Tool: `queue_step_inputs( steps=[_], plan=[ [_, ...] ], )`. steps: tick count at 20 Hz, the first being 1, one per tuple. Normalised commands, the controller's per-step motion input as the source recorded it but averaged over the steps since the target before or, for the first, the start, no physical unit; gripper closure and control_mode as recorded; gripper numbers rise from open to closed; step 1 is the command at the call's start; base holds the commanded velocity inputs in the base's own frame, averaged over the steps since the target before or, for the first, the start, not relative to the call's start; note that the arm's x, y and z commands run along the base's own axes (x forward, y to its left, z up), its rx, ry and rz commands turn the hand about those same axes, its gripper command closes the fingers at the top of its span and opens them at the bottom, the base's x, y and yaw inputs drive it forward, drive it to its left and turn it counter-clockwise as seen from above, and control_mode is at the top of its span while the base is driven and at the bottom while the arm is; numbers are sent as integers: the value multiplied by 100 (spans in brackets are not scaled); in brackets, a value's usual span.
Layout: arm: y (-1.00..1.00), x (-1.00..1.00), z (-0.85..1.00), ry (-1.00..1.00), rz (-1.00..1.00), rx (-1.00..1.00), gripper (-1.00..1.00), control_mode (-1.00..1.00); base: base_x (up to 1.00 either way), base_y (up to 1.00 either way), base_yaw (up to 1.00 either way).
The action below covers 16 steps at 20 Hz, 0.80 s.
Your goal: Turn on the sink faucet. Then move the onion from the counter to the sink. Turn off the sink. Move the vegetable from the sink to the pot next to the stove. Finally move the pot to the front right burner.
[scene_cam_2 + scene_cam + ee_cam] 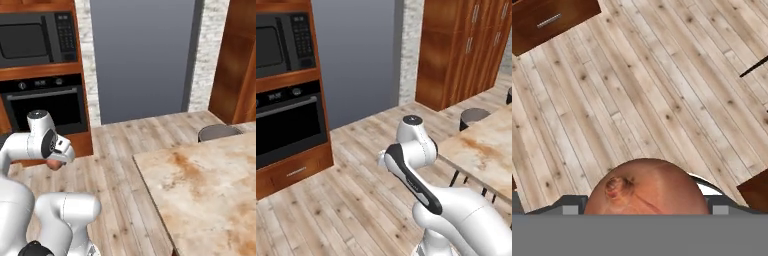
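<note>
Pale wood-plank floor [642, 90] lies beneath the hand and runs across both base views. Gripper [646, 212] points down at that floor with the onion [647, 187] between its jaws: a reddish-orange ball with a small knotted end, pressed up close to the hand camera. Jaws stand wide apart around it, so the hand is grasping the onion; actual contact at the fingertips is hidden by the ball itself. In the right base view the onion [54, 164] shows as a reddish lump just under the white wrist, held above the floor. Arm is folded close to the base. Beyond it, right side: beige marbled counter [205, 185] with rusty blotches, a dark round stool [217, 132] at its far edge. Left side: wooden cabinet tower with black wall oven [288, 125] and microwave [283, 42] above it. Grey wall panel [142, 55] straight ahead.
</note>
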Motion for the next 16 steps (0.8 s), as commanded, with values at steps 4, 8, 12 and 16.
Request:
queue_step_inputs(
  steps=[4, 8, 12, 16],
  plan=[
    [0, 0, 0, 0, 0, 0, 100, 100, -49, 54, -31],
    [0, 0, 0, 0, 0, 0, 100, 100, -35, -6, -57],
    [0, 0, 0, 0, 0, 0, 100, 100, -69, -7, -66],
    [0, 0, 0, 0, 0, 0, 100, 100, -100, 0, -62]
  ],
)
